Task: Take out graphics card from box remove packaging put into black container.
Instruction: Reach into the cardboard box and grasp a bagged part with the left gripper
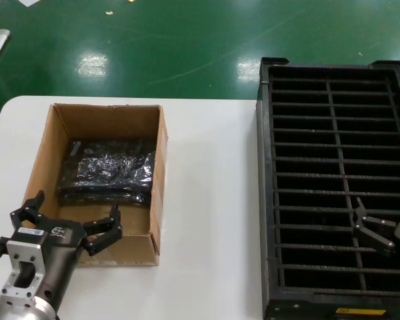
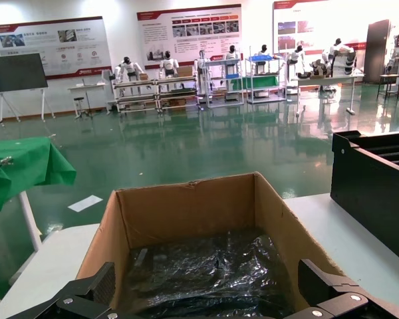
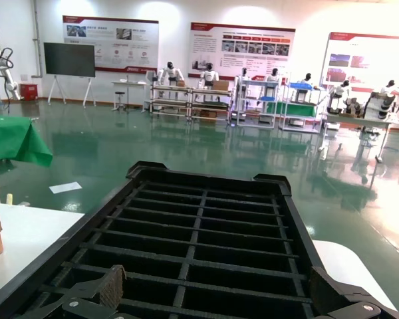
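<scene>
Across the white tabletop (image 1: 207, 200), the black container (image 1: 333, 193) fills the 3 o'clock side in the head view, a tall crate with two columns of narrow ribbed slots and a small yellow label on its near rim. At 9 o'clock sits the box (image 1: 97, 180), brown corrugated cardboard with its top open, well apart from the container with bare tabletop between them. Down inside the box lies the graphics card, still wrapped in the packaging (image 1: 113, 170), a crinkly, glossy dark bag that covers the floor of the box toward its far wall; the card itself cannot be made out through the wrap.

Left pincer (image 1: 70, 227) hangs at about 7 o'clock, over the near wall of the box, its black fingers spread wide and holding nothing; the left wrist view looks between those fingers into the box at the shiny bag. Right pincer (image 1: 373, 233) hovers at about 4 o'clock above the near slots of the black container, its fingers likewise spread and empty.
</scene>
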Robot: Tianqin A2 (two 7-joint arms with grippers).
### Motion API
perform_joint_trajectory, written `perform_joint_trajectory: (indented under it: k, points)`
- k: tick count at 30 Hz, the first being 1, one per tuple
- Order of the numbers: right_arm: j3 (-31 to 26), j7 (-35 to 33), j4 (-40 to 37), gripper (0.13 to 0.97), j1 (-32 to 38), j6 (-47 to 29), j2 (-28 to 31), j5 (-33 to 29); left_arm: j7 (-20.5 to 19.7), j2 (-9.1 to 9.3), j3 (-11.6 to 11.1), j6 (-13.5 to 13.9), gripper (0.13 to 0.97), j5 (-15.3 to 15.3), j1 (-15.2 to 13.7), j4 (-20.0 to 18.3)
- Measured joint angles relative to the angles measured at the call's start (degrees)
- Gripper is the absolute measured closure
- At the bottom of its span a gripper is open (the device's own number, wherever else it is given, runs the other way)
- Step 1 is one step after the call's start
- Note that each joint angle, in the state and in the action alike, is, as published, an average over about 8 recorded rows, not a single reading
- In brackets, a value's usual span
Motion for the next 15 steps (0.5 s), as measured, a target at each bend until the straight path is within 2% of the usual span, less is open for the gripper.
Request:
perform_joint_trajectory:
  k: [10,12,15]
  points:
    - [0.0,0.0,0.0,0.129,0.0,0.0,0.0,0.0,0.0,-0.33,0.2,-0.1,0.132,0.0,-0.1,0.0]
    - [0.0,0.0,0.0,0.129,0.0,0.0,0.0,0.0,0.1,-1.78,1.2,-0.5,0.132,-0.5,-0.4,-0.1]
    - [0.0,0.0,0.0,0.129,0.0,0.0,0.0,0.0,1.2,-6.19,4.1,-1.6,0.132,-1.2,-1.6,-0.2]
